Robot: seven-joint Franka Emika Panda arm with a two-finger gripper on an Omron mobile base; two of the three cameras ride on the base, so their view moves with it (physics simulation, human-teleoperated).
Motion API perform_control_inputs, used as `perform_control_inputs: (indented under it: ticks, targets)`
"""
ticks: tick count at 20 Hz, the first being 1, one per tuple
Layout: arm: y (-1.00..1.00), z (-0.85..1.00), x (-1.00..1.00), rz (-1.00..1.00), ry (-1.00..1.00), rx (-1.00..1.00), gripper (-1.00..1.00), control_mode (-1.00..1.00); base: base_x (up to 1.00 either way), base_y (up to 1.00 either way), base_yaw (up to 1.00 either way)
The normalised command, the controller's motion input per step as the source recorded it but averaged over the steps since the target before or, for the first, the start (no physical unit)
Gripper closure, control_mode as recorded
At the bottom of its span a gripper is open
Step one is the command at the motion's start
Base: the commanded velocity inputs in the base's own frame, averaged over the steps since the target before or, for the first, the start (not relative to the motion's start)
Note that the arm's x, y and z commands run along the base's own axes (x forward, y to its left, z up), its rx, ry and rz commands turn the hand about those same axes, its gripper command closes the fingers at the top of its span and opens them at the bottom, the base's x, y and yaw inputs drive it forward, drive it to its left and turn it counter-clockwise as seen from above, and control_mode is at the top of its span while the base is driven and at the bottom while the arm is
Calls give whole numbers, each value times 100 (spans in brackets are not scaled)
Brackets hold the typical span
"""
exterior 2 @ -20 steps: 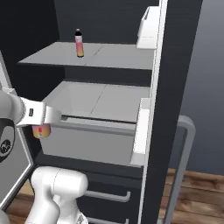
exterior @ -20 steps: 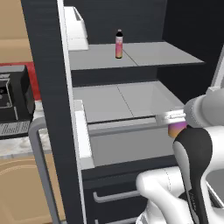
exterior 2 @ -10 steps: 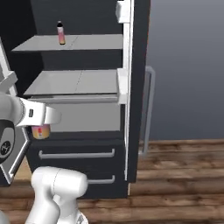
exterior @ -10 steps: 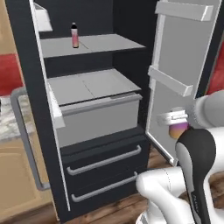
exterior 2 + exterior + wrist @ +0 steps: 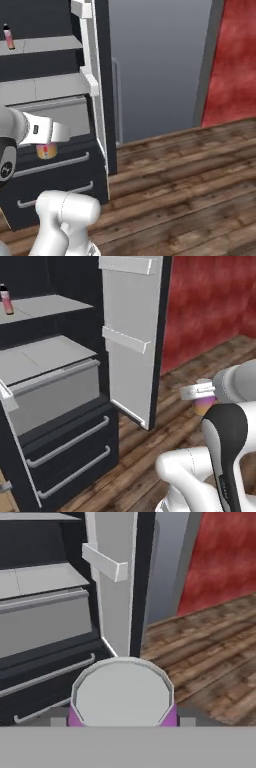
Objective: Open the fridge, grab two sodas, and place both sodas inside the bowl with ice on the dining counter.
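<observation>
— Can [image 5: 122, 697] clenched in my pincer [image 5: 204, 397], clear of the fridge [image 5: 60, 406] now at left; base has swung away.
— Bottle [image 5: 6, 300]?
— On its far shelf; second trip needed.

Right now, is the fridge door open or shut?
Open. The fridge door stands swung out, its pale inner side with door bins facing the room, and the grey shelves inside are exposed, a bottle on the upper one.

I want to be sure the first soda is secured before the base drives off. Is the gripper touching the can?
Touching. In the left base view the gripper sits closed around the top of the can, which hangs from it above the floor with nothing else supporting it.
</observation>
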Motion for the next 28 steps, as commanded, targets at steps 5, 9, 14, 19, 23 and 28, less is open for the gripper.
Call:
perform_control_inputs:
  ticks: [5, 9, 14, 19, 23, 28]
  targets:
    - [0, 0, 0, 0, 0, 0, 100, 100, -26, -49, -48]
    - [0, 0, 0, 0, 0, 0, 100, 100, -3, -47, -50]
    - [0, 0, 0, 0, 0, 0, 100, 100, 9, -9, -63]
    - [0, 0, 0, 0, 0, 0, 100, 100, 44, 0, -59]
    - [0, 0, 0, 0, 0, 0, 100, 100, 54, 0, -57]
    - [0, 0, 0, 0, 0, 0, 100, 100, 60, 6, -55]
